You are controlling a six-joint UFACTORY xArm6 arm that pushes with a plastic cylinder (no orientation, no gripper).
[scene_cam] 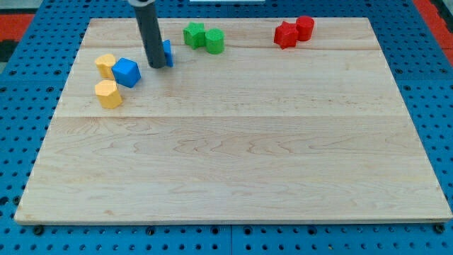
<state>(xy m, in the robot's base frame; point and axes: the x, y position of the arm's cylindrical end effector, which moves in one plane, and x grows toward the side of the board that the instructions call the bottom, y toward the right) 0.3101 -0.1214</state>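
Observation:
My tip [156, 66] rests on the wooden board [233, 142] near the view's top left, touching or just in front of a small blue block [168, 53] that the rod partly hides. To the tip's left sits a blue cube-like block [127, 72]. It lies against a yellow block [106, 64] at its upper left. A second yellow block, hexagonal [108, 93], sits just below them. Right of the tip, two green blocks [194, 34] [214, 40] touch each other. Two red blocks [286, 35] [305, 27] sit together near the top right.
The board lies on a blue pegboard surface [28, 113] with rows of holes. A red area [14, 21] shows at the view's top left corner and another at the top right.

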